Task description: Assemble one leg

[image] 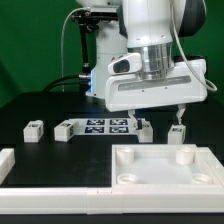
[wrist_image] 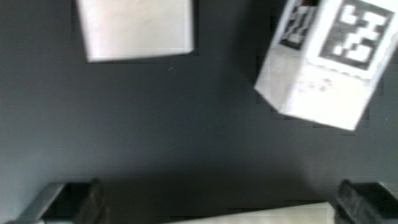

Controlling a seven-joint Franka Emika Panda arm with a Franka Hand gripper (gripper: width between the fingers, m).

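Note:
Several small white legs lie on the dark table in the exterior view: one (image: 33,128) and another (image: 65,130) at the left, one (image: 145,127) beside the marker board, and one (image: 178,130) at the right. My gripper (image: 156,118) hangs open and empty just above the table between the last two. In the wrist view a tagged leg (wrist_image: 329,65) lies tilted ahead of the open gripper (wrist_image: 217,205), apart from both fingers (wrist_image: 68,200). A second white block (wrist_image: 139,28) shows no tag there.
The marker board (image: 105,126) lies behind the gripper toward the exterior view's left. The large white panel (image: 165,172) with corner sockets lies in front, its edge showing in the wrist view (wrist_image: 267,216). A white L-shaped wall (image: 40,192) stands at the front left.

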